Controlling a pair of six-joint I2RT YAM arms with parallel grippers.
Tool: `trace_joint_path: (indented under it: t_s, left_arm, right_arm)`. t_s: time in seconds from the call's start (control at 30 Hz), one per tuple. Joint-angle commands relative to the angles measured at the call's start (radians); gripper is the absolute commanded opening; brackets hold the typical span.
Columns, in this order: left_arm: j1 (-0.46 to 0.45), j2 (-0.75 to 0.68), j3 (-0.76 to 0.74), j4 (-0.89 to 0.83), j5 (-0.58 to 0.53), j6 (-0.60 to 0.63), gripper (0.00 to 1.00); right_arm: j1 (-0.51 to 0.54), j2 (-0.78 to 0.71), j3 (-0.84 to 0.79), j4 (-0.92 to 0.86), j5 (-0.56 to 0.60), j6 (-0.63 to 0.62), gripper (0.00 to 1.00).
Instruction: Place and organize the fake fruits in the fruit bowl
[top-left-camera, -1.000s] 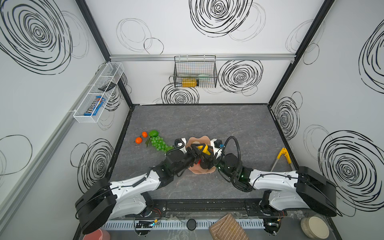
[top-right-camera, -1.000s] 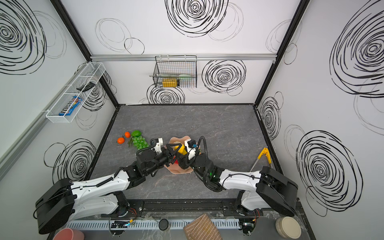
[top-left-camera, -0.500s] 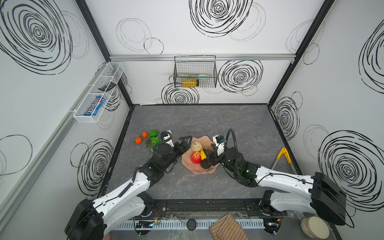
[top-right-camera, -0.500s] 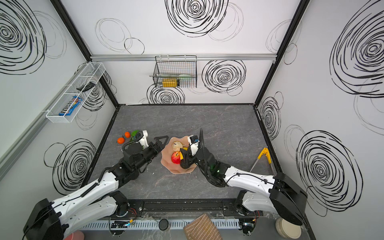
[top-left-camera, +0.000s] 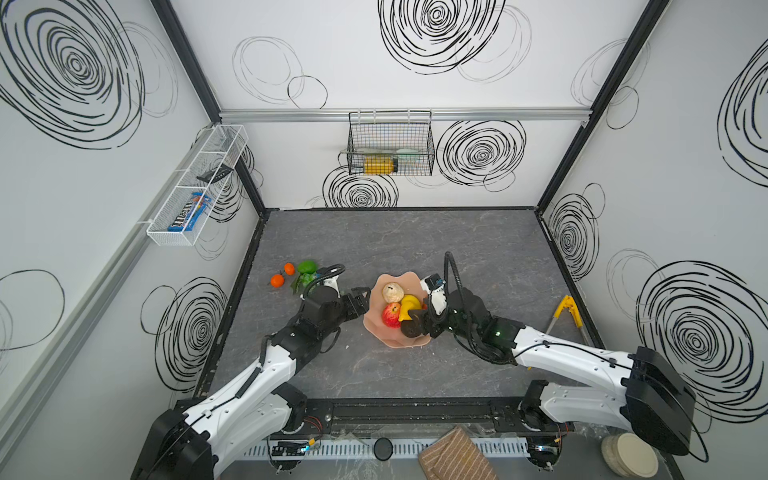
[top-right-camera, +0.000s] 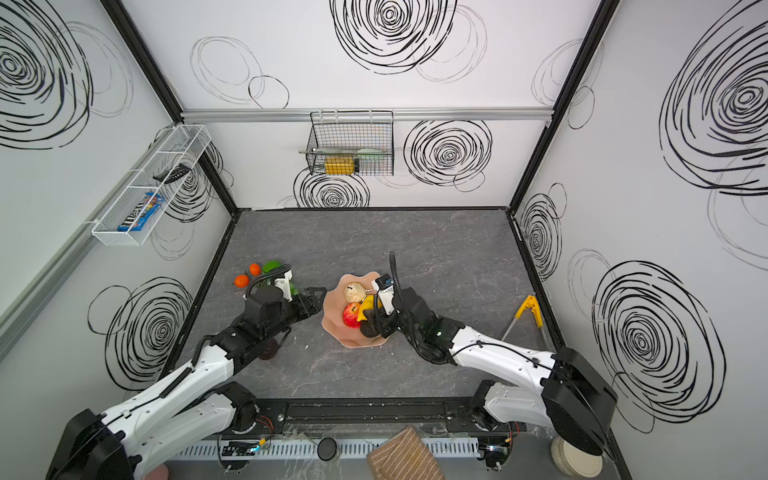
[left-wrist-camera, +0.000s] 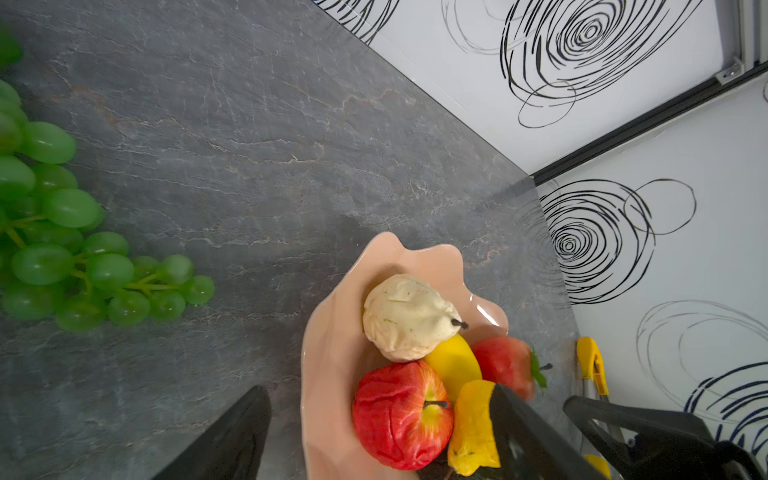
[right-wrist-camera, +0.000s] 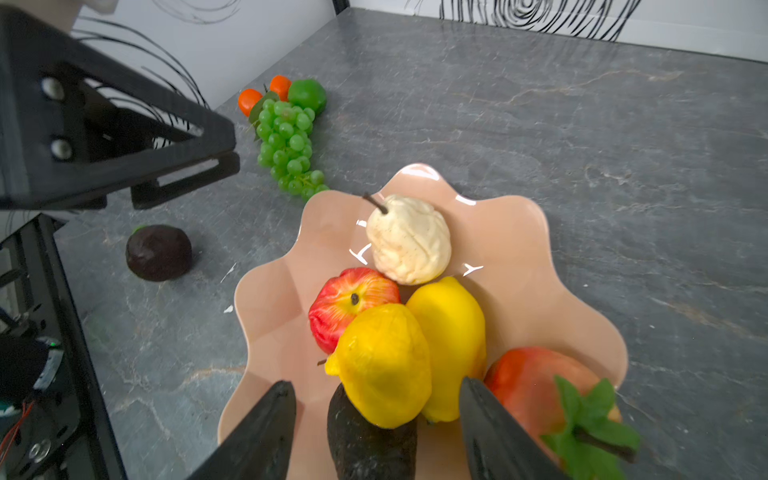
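In fruit bowl (top-left-camera: 375, 329): pear (top-left-camera: 392, 292) behind apple (top-left-camera: 390, 314), lemon (top-left-camera: 410, 301) right of both, all touching. Left of bowl, apart: grape bunch (right-wrist-camera: 286, 141); lime (top-left-camera: 307, 266) and oranges (top-left-camera: 277, 280) just behind. Far right: tongs (top-left-camera: 567, 309).

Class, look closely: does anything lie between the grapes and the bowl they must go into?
Nothing on the table: the left wrist view shows bare table between the grapes and the bowl rim. In a top view, only the open left gripper sits over that gap.
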Motion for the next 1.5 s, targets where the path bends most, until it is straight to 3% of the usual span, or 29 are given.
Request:
trace_joint_path:
  t_s: [0.0, 0.3, 0.53, 0.9, 1.47]
  left_arm:
    - [0.000, -0.041, 0.003, -0.008, -0.014, 0.075, 0.86]
    - [0.004, -0.055, -0.020, 0.005, -0.003, 0.085, 0.87]
    - [0.012, -0.061, -0.028, 0.005, -0.002, 0.086, 0.88]
    - [0.027, -0.054, -0.036, 0.014, 0.013, 0.083, 0.88]
    - [0.029, -0.047, -0.040, 0.038, 0.028, 0.078, 0.88]
  right_arm:
    - [0.018, 0.022, 0.049, -0.059, 0.018, -0.047, 0.69]
    - [0.015, 0.143, 0.145, -0.110, -0.015, 0.012, 0.72]
    - [0.014, 0.256, 0.236, -0.206, 0.012, 0.077, 0.66]
    - [0.001, 0.289, 0.235, -0.200, 0.026, 0.093, 0.61]
    - [-0.043, 0.248, 0.228, -0.185, -0.055, 0.125, 0.39]
